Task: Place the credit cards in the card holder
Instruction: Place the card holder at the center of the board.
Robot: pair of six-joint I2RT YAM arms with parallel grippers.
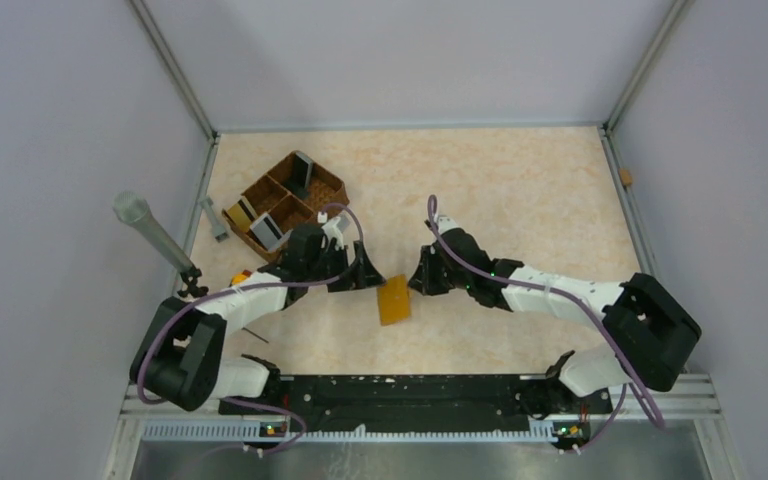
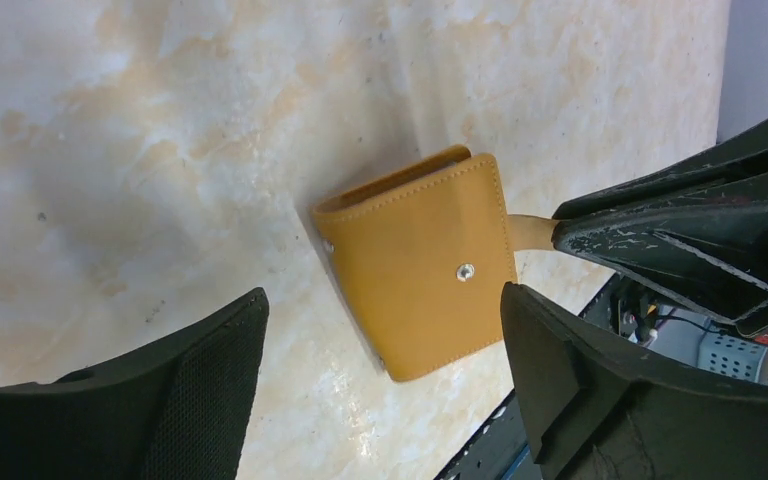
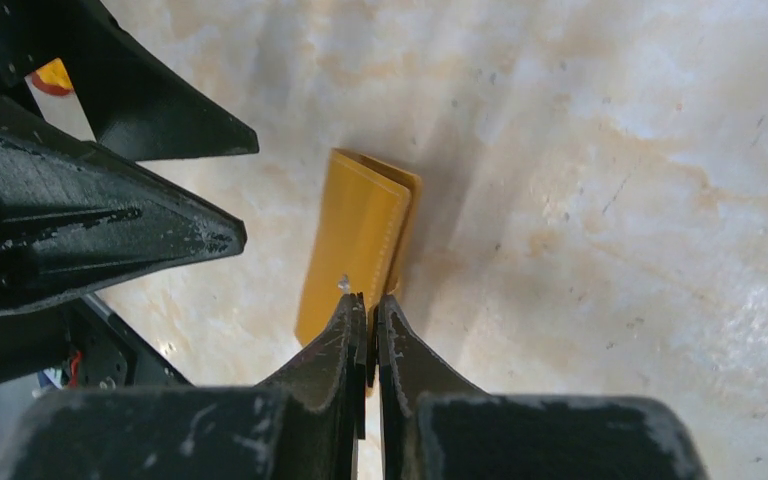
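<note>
The card holder (image 1: 394, 300) is a mustard-orange wallet, folded shut, held up off the table between the two arms. In the left wrist view its face (image 2: 420, 265) shows a small metal stud. My right gripper (image 3: 372, 305) is shut on the tab at the card holder's (image 3: 355, 235) edge. My left gripper (image 2: 382, 300) is open, its fingers apart on either side of the wallet and not touching it. The credit cards stand in the brown basket: grey ones (image 1: 265, 226), a pale yellowish one (image 1: 237, 213) and a dark one (image 1: 303, 172).
The brown woven basket (image 1: 322, 178) sits at the back left, just behind my left gripper (image 1: 358, 272). A small orange-and-red block (image 1: 242, 277) lies by the left arm. A grey cylinder on a stand (image 1: 145, 225) leans at the left wall.
</note>
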